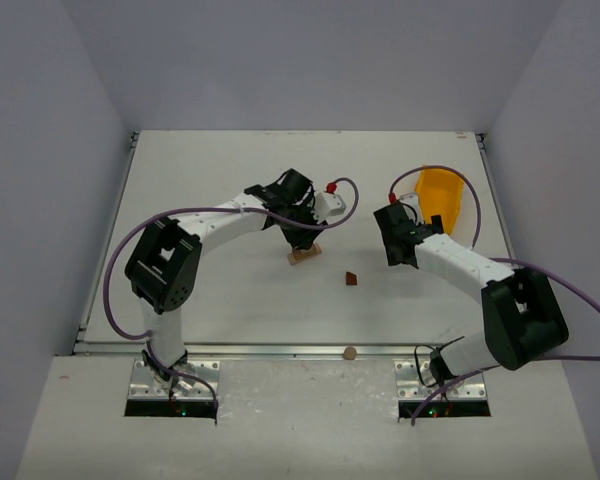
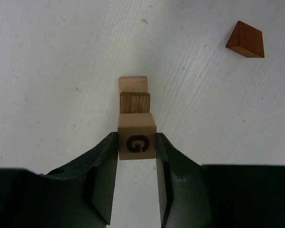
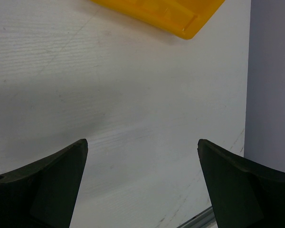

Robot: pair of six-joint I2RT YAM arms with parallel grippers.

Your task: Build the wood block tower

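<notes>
My left gripper [image 2: 137,137] is shut on a pale wooden cube [image 2: 137,148] marked with a dark G, its fingers pressed on both sides. Just beyond the cube are a grain-striped block [image 2: 135,102] and a flat pale plank [image 2: 133,84]; I cannot tell whether the cube rests on them. From above, the left gripper [image 1: 302,238] hangs over this small wood block tower [image 1: 304,256]. The dark reddish-brown wedge [image 2: 245,40] lies alone on the table [image 1: 351,279]. My right gripper [image 3: 142,152] is open over bare table, with nothing between its fingers [image 1: 398,250].
A yellow plastic bin [image 1: 440,200] stands at the back right, just behind the right gripper, and its edge [image 3: 171,14] shows in the right wrist view. A small round wooden disc [image 1: 349,352] lies on the table's front rail. Grey walls surround the table.
</notes>
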